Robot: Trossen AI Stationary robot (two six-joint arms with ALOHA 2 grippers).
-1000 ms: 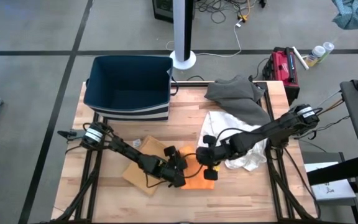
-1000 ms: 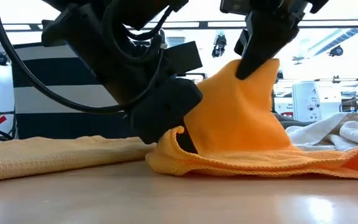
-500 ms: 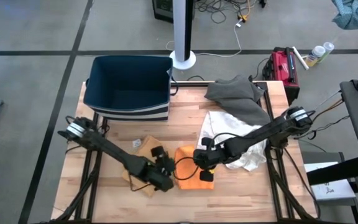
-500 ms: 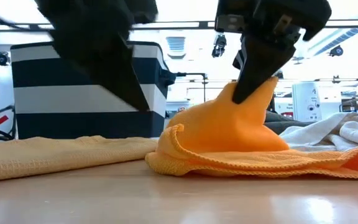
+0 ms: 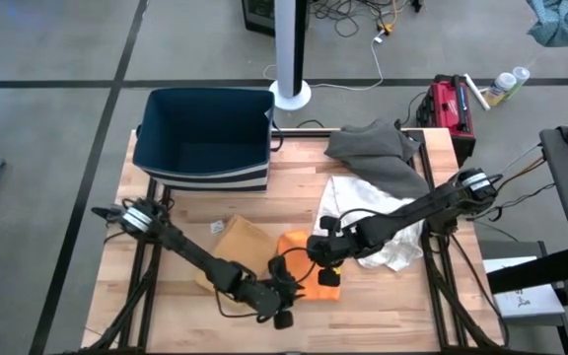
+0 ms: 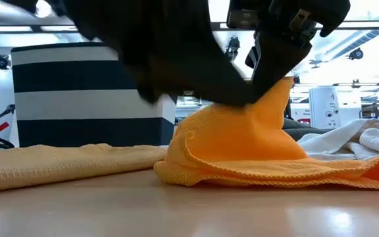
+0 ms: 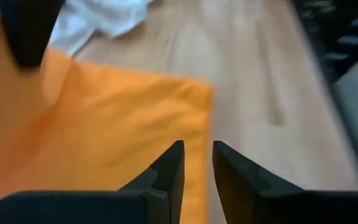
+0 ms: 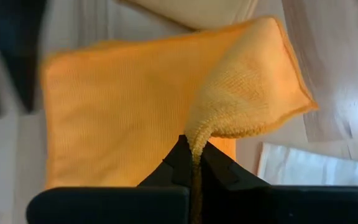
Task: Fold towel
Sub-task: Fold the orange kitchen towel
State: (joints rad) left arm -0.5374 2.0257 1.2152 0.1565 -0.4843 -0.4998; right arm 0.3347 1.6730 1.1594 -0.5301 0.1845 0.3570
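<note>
Orange towel (image 5: 297, 258) lies near the front middle of the bench (image 5: 166, 212), between a tan cloth (image 5: 240, 242) and a white cloth (image 5: 339, 208); right end effector (image 5: 329, 277) is clamped on one towel corner, lifted into a peak (image 6: 268, 112); left end effector (image 5: 282, 314) is raised near the towel's front edge, fingers (image 7: 169, 165) slightly apart, nothing between them; striped bin (image 5: 205, 138) at back left.

Navy striped bin (image 5: 203, 138) at table's (image 5: 383, 311) back, grey cloth (image 5: 373, 150), white cloth (image 5: 388, 247), tan cloth (image 5: 240, 240)
</note>
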